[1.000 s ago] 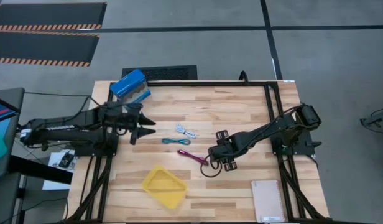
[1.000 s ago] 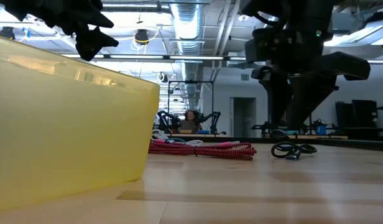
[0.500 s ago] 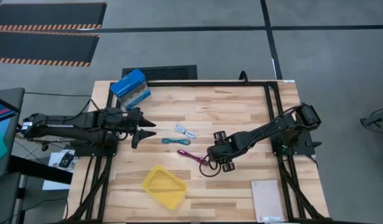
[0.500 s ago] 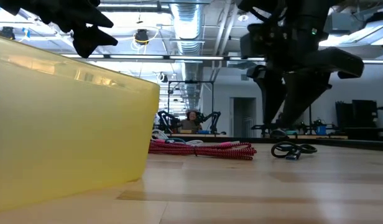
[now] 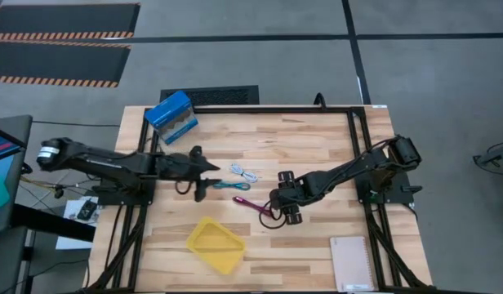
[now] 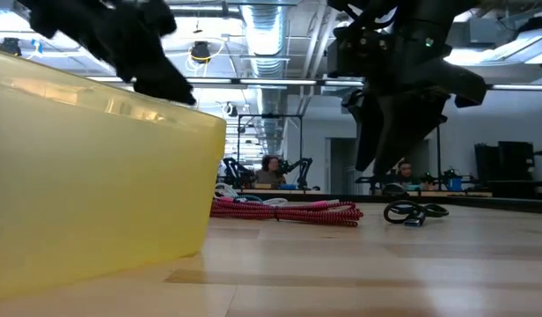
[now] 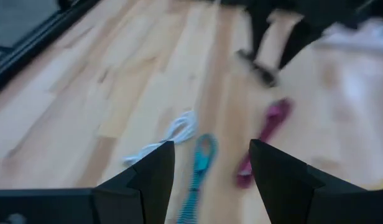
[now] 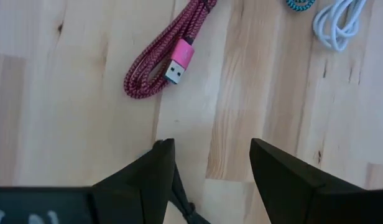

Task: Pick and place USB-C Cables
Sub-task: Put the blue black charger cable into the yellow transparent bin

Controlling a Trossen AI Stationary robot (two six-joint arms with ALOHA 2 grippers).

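The right wrist view is showing the magenta cable's (image 8: 170, 59) pink plug, lying on the surface (image 5: 317, 147) beside the yellow tray (image 5: 215, 244), its length slanting away from it. Both the left gripper (image 5: 204, 174) and right gripper (image 5: 273, 202) are hanging spread and empty near that cable.

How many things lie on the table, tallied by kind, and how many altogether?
USB-C cables: 4 (white-blue cable, teal cable, magenta cable, black cable)
Yellow tray: 1
Blue box: 1
Notebook: 1
Total: 7
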